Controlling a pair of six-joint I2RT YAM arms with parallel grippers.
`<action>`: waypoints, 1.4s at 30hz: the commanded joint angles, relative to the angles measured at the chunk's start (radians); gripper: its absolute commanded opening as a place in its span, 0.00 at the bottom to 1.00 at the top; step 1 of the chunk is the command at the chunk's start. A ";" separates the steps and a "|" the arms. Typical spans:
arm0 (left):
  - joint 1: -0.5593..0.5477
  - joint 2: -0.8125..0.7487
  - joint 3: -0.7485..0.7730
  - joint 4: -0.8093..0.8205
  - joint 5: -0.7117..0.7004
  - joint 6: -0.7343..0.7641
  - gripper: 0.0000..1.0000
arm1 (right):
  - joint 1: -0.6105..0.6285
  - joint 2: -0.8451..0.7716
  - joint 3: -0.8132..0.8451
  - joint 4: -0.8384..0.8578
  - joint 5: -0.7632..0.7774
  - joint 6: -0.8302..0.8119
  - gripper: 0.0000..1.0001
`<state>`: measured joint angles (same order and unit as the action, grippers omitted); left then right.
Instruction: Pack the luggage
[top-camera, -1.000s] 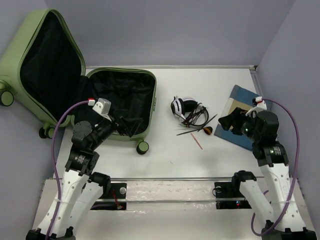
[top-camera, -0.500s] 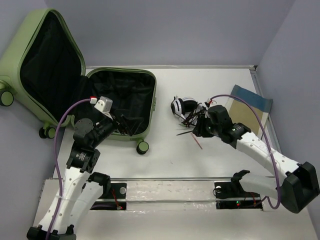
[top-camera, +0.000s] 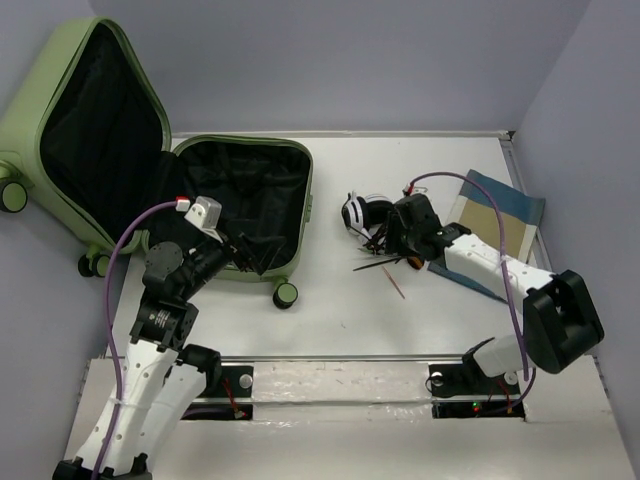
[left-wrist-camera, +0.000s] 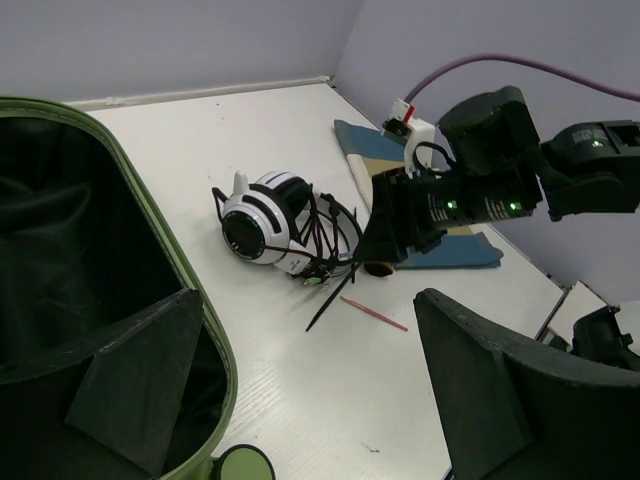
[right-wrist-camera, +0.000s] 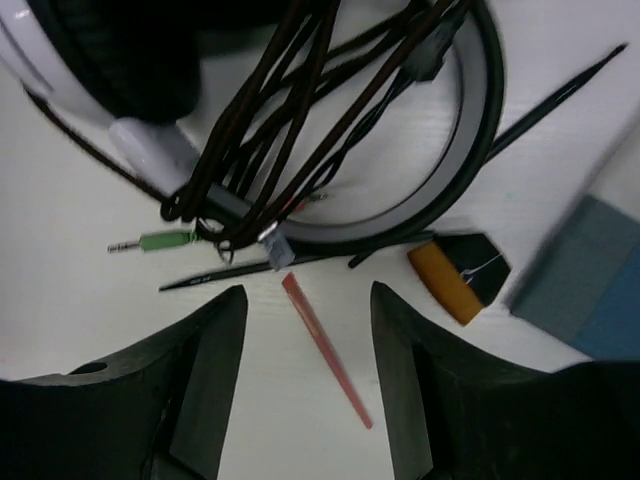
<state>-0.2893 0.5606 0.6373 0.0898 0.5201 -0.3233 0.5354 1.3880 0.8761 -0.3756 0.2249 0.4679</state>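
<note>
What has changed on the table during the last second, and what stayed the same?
The right gripper swung left, from above the flat blue and beige book to the white and black headphones with tangled dark cable; its fingers stand apart, holding nothing. The open left gripper and the light-green hard-shell suitcase stayed put.

One piece of luggage (top-camera: 25, 120) on the left, open, and I count three wheels (top-camera: 286, 294) showing on it from above. Over to the right on the tabletop (top-camera: 330, 330): one white-and-black headset (top-camera: 362, 213), its one cable bundled up, one green jack plug (right-wrist-camera: 165, 240) poking out. Thin black sticks (right-wrist-camera: 300, 262), that's two. One red stick (right-wrist-camera: 325, 350). One small orange-and-black piece (right-wrist-camera: 455, 280). And far right, one flat blue book (top-camera: 520, 205).
</note>
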 joint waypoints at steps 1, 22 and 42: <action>-0.011 -0.014 0.036 0.007 0.011 -0.002 0.99 | -0.101 0.046 0.103 0.060 0.110 -0.043 0.59; -0.025 -0.014 0.044 -0.009 -0.012 0.013 0.99 | -0.210 0.398 0.336 0.061 0.090 -0.170 0.29; -0.028 -0.027 0.045 -0.010 -0.023 0.015 0.99 | -0.252 0.251 0.363 0.101 0.018 -0.130 0.07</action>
<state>-0.3088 0.5426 0.6380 0.0612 0.4889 -0.3134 0.2905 1.8206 1.1961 -0.3405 0.2348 0.3058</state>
